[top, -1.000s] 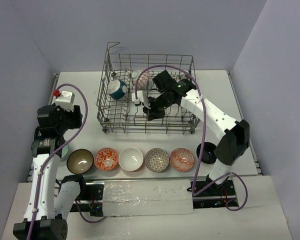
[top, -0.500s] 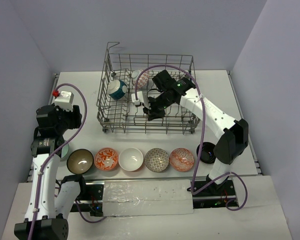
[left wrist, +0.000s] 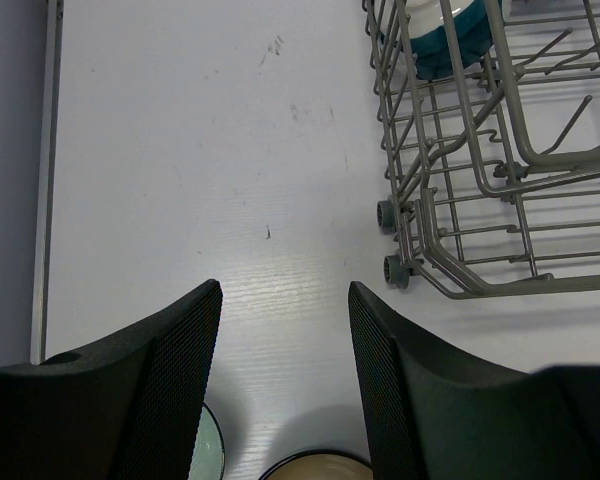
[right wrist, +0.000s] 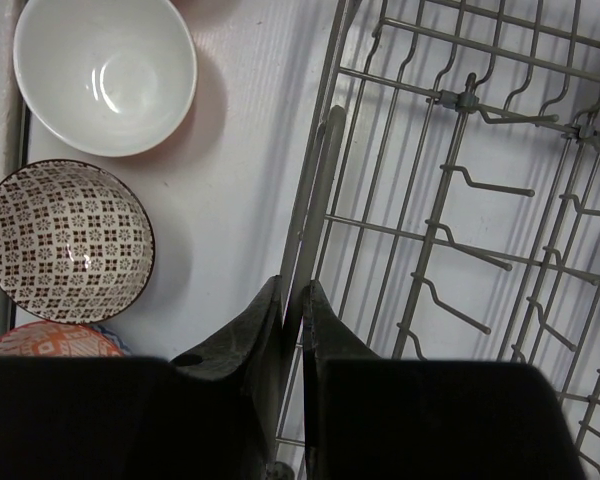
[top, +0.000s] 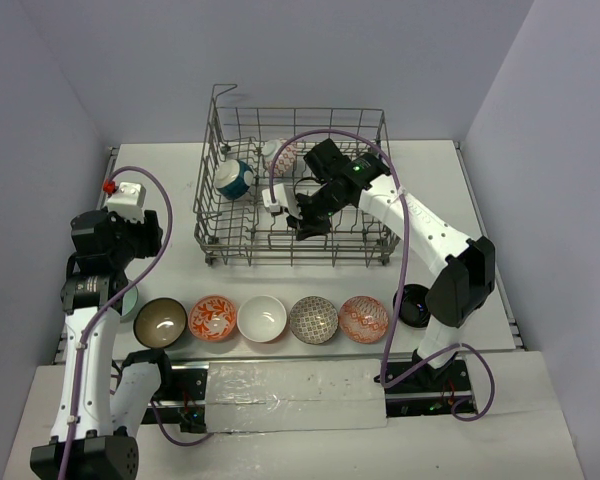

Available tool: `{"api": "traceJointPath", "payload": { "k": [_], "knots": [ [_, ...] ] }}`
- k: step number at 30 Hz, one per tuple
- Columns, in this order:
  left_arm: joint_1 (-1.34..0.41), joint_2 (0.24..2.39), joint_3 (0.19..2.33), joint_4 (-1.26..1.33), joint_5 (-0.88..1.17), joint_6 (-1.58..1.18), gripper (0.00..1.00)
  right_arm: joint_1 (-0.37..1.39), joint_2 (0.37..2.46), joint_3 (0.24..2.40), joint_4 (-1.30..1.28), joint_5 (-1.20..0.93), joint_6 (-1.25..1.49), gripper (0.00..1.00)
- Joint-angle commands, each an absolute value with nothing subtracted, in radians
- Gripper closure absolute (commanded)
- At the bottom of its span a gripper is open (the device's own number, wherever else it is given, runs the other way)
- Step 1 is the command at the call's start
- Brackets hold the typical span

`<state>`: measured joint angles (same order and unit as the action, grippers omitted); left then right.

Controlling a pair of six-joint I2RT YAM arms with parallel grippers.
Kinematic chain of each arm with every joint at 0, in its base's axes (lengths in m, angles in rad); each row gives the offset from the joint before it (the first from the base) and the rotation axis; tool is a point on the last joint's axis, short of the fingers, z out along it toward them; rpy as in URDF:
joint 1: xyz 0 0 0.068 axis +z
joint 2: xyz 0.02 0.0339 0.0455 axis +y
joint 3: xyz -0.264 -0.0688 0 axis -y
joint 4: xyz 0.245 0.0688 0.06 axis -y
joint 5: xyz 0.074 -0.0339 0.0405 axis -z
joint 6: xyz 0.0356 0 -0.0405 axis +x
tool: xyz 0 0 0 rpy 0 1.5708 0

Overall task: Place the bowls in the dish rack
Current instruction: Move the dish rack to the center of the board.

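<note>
dish rack (right wrist: pixel 318 170) rim sits pinched in the narrow right tool (right wrist: pixel 292 290); left tool (left wrist: pixel 283 292) gapes wide.

The left arm (top: pixel 80 350) rises from its base at 7 o'clock in the top view to a wrist at 9 o'clock. The left gripper (left wrist: pixel 285 380) points more sideways than down, fingers spread wide. The right arm (top: pixel 425 235) bends at 4 o'clock and reaches toward centre, and the right gripper (right wrist: pixel 291 305) has its fingers almost together.
</note>
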<state>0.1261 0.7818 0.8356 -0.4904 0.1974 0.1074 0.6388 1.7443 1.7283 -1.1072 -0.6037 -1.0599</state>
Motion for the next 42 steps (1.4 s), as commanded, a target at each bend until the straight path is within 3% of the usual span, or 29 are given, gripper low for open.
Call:
{"api": "traceJointPath", "payload": {
  "k": [1, 38, 42],
  "knots": [
    [0.135, 0.785, 0.845, -0.472, 0.219, 0.083, 0.40, 0.644, 1.813, 1.689, -1.281, -0.505, -1.151, 1.00],
    [0.155, 0.778, 0.836, -0.463, 0.245, 0.081, 0.40, 0.641, 1.715, 1.560, -1.256, -0.485, -1.123, 1.00],
    [0.155, 0.782, 0.839, -0.462, 0.247, 0.080, 0.40, 0.641, 1.730, 1.589, -1.236, -0.491, -1.097, 0.80]
  ]
}}
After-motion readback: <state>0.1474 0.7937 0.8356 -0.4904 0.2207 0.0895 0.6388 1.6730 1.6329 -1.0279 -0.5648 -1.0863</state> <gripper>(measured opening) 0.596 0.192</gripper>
